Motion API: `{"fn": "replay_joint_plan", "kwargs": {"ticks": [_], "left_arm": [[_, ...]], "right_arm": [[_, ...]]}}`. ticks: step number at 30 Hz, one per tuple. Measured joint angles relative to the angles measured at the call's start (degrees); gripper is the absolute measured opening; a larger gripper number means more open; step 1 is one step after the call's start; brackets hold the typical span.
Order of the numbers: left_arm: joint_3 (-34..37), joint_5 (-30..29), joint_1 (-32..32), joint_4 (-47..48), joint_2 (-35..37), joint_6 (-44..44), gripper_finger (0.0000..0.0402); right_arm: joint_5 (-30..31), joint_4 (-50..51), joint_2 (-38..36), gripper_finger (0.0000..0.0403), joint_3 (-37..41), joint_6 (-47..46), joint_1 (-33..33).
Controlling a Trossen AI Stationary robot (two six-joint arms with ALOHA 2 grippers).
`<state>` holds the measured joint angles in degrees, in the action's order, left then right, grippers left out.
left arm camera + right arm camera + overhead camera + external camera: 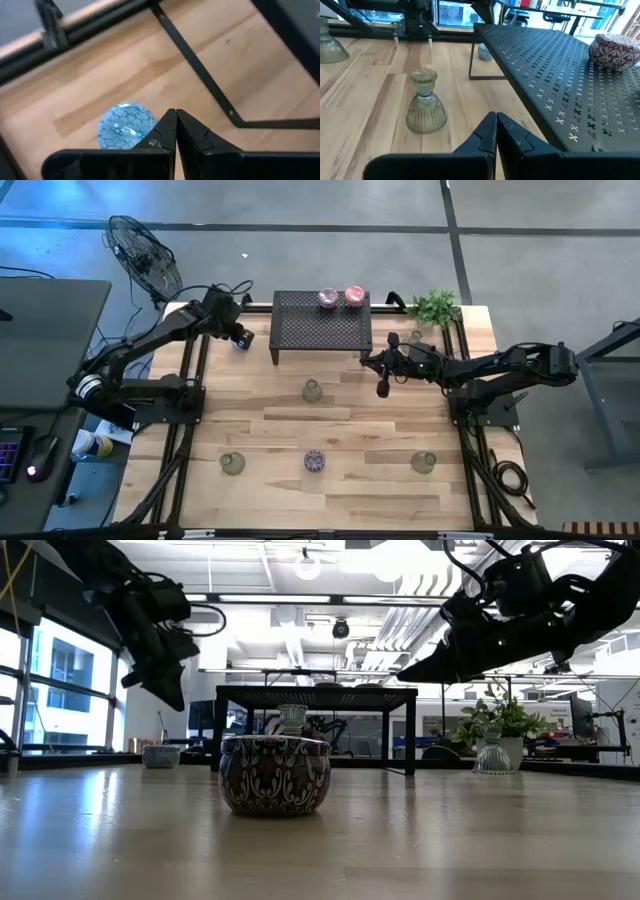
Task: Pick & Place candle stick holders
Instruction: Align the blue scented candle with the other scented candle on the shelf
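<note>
Two candle stick holders, one mottled (328,299) and one pink (354,296), stand on the black mesh rack (322,330). On the table stand an olive one (312,391), a mottled purple one (314,461), two greenish ones (232,464) (424,462) and a pale blue one (125,125). My left gripper (176,114) is shut and hovers just above the blue holder, left of the rack. My right gripper (496,117) is shut, level, at the rack's right front corner, with the olive holder (425,102) ahead of it.
A green leafy plant (436,306) stands at the far right, with a clear holder (493,758) near it. The rack's thin legs (471,52) reach down to the table. A fan (140,252) stands off the table's far left corner. Bare wood lies between the holders in the table's middle.
</note>
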<state>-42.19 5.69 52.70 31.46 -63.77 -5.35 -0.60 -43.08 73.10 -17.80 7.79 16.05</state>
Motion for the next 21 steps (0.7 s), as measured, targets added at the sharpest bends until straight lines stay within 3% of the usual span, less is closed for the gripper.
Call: {"fn": "replay_joint_plan", "kwargs": {"ticks": [5, 16, 21], "left_arm": [[0.00, -1.79, -0.18, 1.93, -2.52, -1.28, 0.0064], [-0.02, -7.29, -0.21, 2.93, -6.25, -5.43, 0.0301], [-0.04, -9.09, -0.21, 1.26, -9.69, -5.44, 0.0371]], "right_arm": [[0.03, 0.04, 0.00, 0.0001, 0.00, 0.03, 0.00], [0.13, 0.62, 0.00, 0.0002, 0.00, 0.19, 0.09], [0.17, 0.69, 0.00, 0.0002, 0.00, 0.20, 0.09]]}}
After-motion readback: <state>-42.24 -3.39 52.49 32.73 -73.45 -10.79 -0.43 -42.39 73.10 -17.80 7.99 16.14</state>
